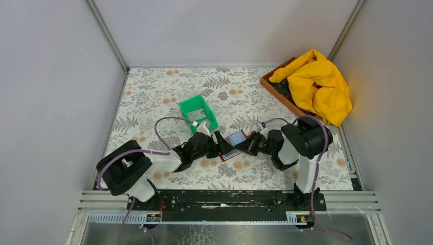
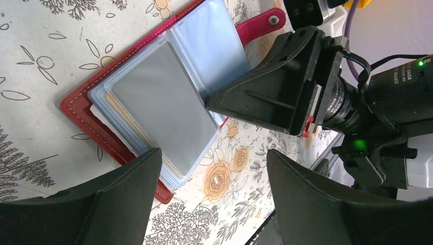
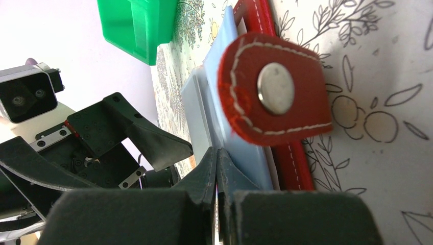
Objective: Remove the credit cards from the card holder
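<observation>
Card holder (image 1: 234,144) lies open at the bench (image 1: 153,92) centre, with the green bin (image 1: 198,111) at its 10 o'clock. You see the credit cards (image 2: 163,107) in its sleeves, grey uppermost. From 9 o'clock, the left gripper (image 2: 213,153) hovers with its jaws apart. From 3 o'clock, the right gripper (image 3: 217,153) has its jaws together, tips touching a sleeve.

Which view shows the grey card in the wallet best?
The left wrist view: the grey card lies face up in the open card holder, nearly whole. The top external view shows it only tiny; the right wrist view shows just sleeve edges.
</observation>
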Available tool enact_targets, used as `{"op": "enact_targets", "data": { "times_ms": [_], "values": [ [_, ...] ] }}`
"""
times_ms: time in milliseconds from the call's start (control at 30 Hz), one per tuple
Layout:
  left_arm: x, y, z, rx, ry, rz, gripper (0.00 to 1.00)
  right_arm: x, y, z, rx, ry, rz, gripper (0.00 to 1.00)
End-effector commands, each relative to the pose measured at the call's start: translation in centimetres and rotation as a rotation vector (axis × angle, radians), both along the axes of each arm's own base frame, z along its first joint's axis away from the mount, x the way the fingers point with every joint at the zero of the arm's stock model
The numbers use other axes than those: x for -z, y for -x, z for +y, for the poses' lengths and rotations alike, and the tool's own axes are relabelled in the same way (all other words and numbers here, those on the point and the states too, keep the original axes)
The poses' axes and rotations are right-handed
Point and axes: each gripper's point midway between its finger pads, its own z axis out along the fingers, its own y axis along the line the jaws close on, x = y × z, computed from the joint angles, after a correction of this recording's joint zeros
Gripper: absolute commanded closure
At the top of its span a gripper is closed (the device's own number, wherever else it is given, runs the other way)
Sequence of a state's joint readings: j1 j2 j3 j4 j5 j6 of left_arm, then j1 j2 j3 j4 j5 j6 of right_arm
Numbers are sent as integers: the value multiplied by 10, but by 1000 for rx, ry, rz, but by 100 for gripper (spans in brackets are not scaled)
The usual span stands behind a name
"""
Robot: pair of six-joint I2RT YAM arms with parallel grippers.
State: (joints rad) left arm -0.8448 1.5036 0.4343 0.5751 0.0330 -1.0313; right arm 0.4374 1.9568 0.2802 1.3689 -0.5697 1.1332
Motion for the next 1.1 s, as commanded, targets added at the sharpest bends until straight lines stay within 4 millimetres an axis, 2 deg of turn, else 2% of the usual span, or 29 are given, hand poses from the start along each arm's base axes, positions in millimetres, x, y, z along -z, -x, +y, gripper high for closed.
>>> {"op": "enact_targets", "data": {
  "times_ms": [0, 467, 733, 1067],
  "values": [
    [-5, -3, -7, -3, 46, -20, 18, -10, 4, 4, -37, -15, -50, 100],
    [-3, -1, -1, -18, 29, -17, 18, -9, 5, 5, -43, -27, -48, 100],
    [3, -4, -8, -21, 55, -9, 18, -10, 12, 4, -58, -30, -42, 100],
    [-6, -7, -12, -45, 119, -30, 18, -7, 18, 2, -71, -12, -35, 100]
  ]
}}
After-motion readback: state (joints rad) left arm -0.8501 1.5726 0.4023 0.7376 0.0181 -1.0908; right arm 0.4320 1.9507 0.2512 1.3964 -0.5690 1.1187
